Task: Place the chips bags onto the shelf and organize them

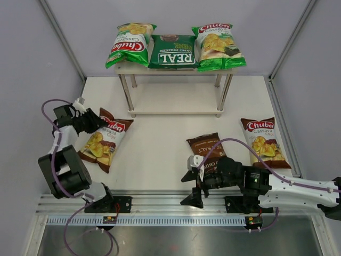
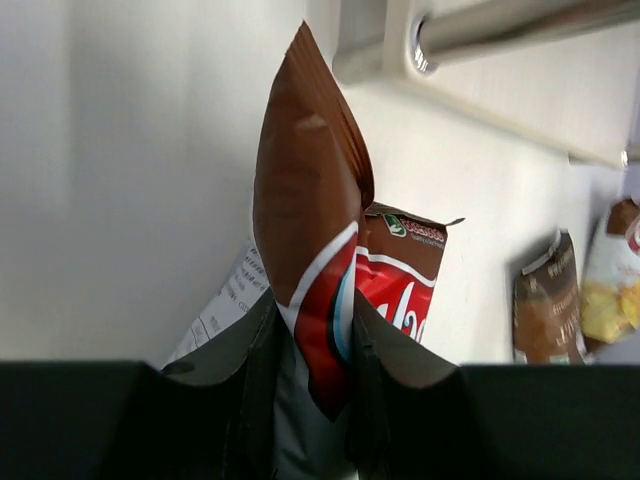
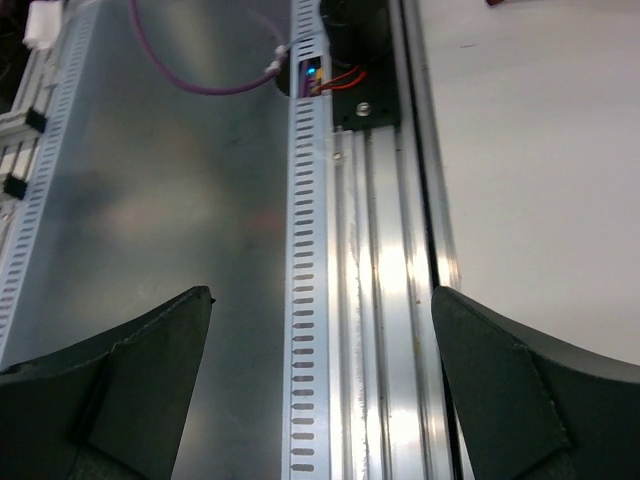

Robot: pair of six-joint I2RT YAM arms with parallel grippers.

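Working from afar, I am pinching the logo end of a brown-and-white Chuba bag (image 1: 104,141) in the left gripper (image 1: 91,121), the bag lying on the table (image 1: 160,138) left of the shelf (image 1: 176,98), whose top tier is carrying the REAL bag (image 1: 171,52) between two light-green Chuba bags (image 1: 130,45). The foil is puckering between the fingers (image 2: 262,360). I judge it light, soft, slick and fragile inside, so the crimped seam looks the safest hold. The right gripper (image 1: 193,181) is hanging spread wide and empty over the front rail (image 3: 380,300), beside the Kettle bag (image 1: 205,145)
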